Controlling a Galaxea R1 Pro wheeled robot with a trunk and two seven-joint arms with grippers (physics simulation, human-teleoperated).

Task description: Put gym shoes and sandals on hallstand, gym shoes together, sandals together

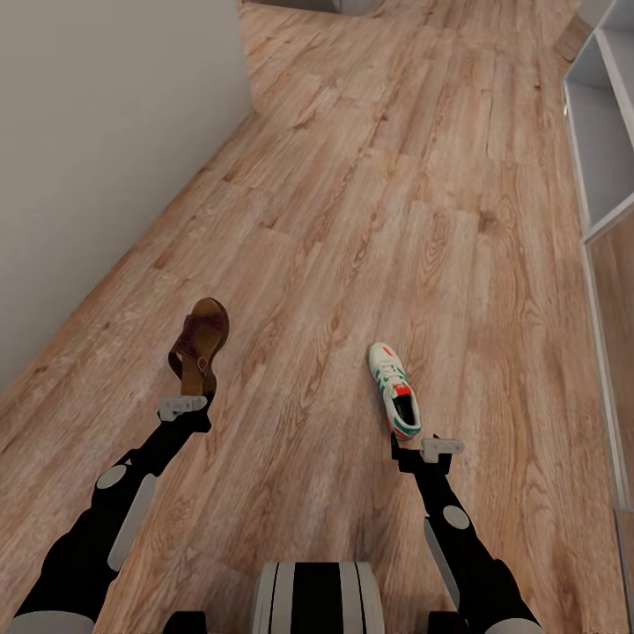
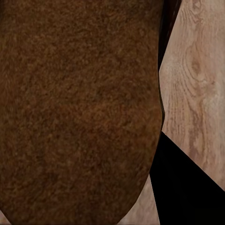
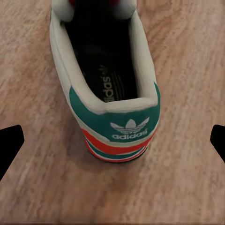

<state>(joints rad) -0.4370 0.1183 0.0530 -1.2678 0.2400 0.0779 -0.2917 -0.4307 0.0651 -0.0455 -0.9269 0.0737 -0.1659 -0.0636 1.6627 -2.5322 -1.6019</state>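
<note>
A brown sandal [image 1: 199, 345] hangs tilted above the corridor floor [image 1: 352, 220], with my left gripper [image 1: 187, 401] shut on its heel end. Its brown sole [image 2: 79, 108] sits very close in the left wrist view, with one dark finger [image 2: 185, 187] beside it. A white gym shoe [image 1: 394, 401] with green stripes lies on the floor, toe pointing away. My right gripper [image 1: 421, 443] is open just behind its heel. In the right wrist view the fingertips stand wide apart on either side of the green and red heel [image 3: 117, 126]. The pale grey hallstand [image 1: 608, 132] runs along the right edge.
A plain grey wall [image 1: 97, 132] borders the floor on the left, angling away toward the back. Open wood planks stretch ahead between the wall and the rack. My base [image 1: 317, 599] shows at the bottom centre.
</note>
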